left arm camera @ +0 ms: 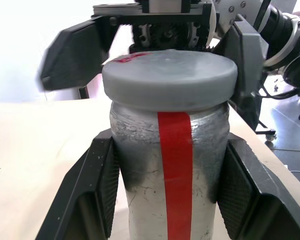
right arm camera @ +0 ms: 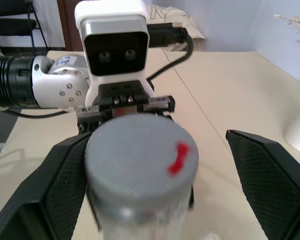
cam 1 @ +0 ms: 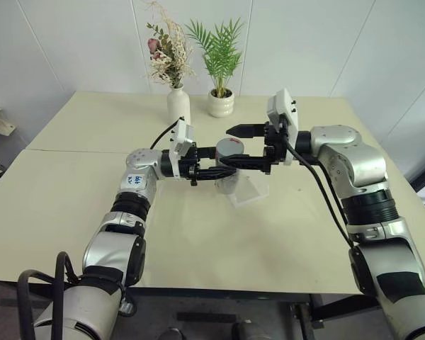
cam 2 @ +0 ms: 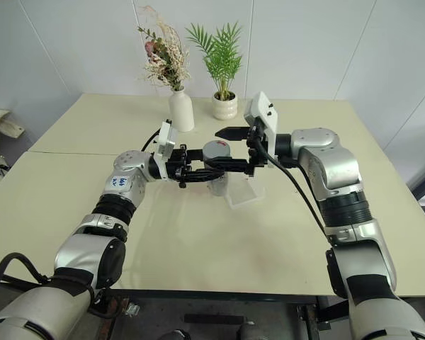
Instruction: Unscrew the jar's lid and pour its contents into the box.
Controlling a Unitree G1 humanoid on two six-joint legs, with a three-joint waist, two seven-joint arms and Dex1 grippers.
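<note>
The jar (cam 1: pixel 228 177) is held upright above the middle of the table (cam 1: pixel 71 205), gripped around its body by the left gripper (cam 1: pixel 223 171), whose fingers (left arm camera: pixel 97 190) are pressed against its two sides. The red stripe (left arm camera: pixel 177 170) is seen running down the jar's wall in the left wrist view. The lid (cam 1: pixel 230 148) is still seated on the jar, with a small red mark (right arm camera: pixel 178 157) on its grey top.

The right gripper (cam 1: pixel 235 147) is spread wide around the lid, reaching in from 3 o'clock; one finger (right arm camera: pixel 267 175) is seen well apart from the lid, the other (right arm camera: pixel 57 185) just beside it, and no grip on the lid is made.

The box (cam 1: pixel 253 190) is seen on the table just at 4 o'clock of the jar, partly behind it.

A vase (cam 1: pixel 178 105) of dried flowers and a potted plant (cam 1: pixel 220 85) are stood at 12 o'clock, near the table's far edge.
</note>
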